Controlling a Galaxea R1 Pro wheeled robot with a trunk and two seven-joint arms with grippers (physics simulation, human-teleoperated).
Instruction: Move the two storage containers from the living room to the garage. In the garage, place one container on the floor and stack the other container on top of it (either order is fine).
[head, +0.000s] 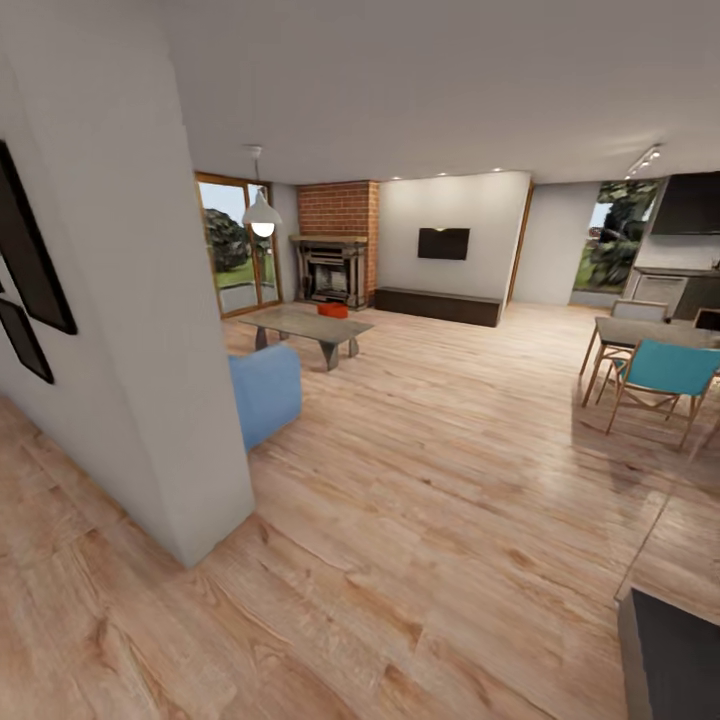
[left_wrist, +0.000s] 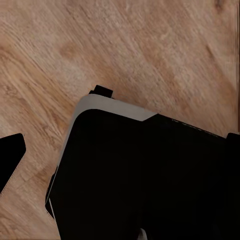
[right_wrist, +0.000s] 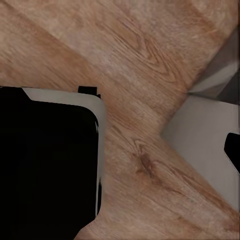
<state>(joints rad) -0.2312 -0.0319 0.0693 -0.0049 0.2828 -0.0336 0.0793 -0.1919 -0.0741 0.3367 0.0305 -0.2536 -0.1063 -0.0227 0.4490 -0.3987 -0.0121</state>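
The living room (head: 420, 300) has a light wood-plank floor (head: 430, 480), a red-brick fireplace (head: 335, 250) and wood-framed glass doors (head: 240, 245) on its far side. Both wrist views look down on those planks past dark robot bodywork edged in pale grey; neither pincer's fingers can be made out, so I cannot tell how far open either one is, or whether it has hold of anything. Farther out stand a white wall corner (head: 170, 400), a blue sofa end (head: 265, 390) and the bench (head: 305, 325), a low coffee table. On the floor beyond the bench, toward the fireplace, sits a small orange-red box shape, likely one storage container (head: 332, 310); too distant to show detail. The step in hand seems to be the approach: next, drive past the sofa to the bench.
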